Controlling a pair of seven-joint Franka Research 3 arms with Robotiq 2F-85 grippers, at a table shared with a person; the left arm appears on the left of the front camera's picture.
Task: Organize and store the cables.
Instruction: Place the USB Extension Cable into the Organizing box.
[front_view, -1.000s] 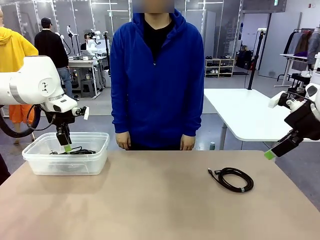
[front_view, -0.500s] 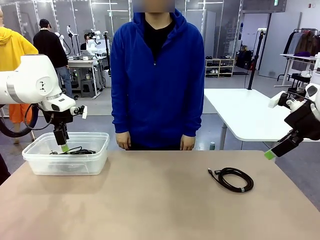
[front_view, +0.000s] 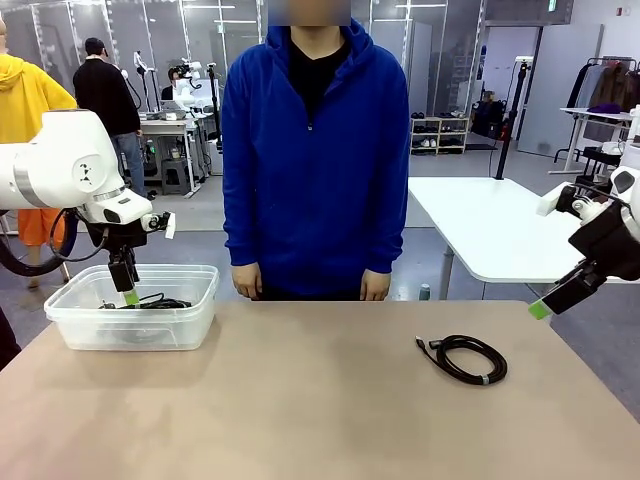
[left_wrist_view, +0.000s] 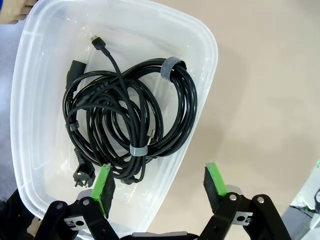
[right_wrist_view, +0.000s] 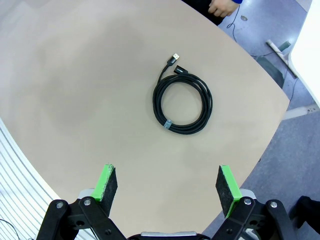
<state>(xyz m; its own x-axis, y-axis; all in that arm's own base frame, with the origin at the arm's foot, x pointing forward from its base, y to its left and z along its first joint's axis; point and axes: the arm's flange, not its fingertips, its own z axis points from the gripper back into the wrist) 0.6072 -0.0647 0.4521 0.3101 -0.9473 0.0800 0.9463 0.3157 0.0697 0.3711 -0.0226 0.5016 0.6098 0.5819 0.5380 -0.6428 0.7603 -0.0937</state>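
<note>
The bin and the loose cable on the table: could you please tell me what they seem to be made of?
Bin: likely translucent, frosted plastic; the cables inside show through its walls. Loose cable: black, apparently a rubber or PVC jacket with a faint sheen; its plug tip looks metallic.

White rounded arm shells (front_view: 70, 160), grey-banded, trailing thick black hose (front_view: 35, 270). Black left gripper (left_wrist_view: 160, 182) and right gripper (right_wrist_view: 167, 182), tipped with green pads (left_wrist_view: 104, 187) (silver screws at the joints). Opposite: blue zipped hoodie (front_view: 315, 190) over a black top (front_view: 312, 65).
</note>
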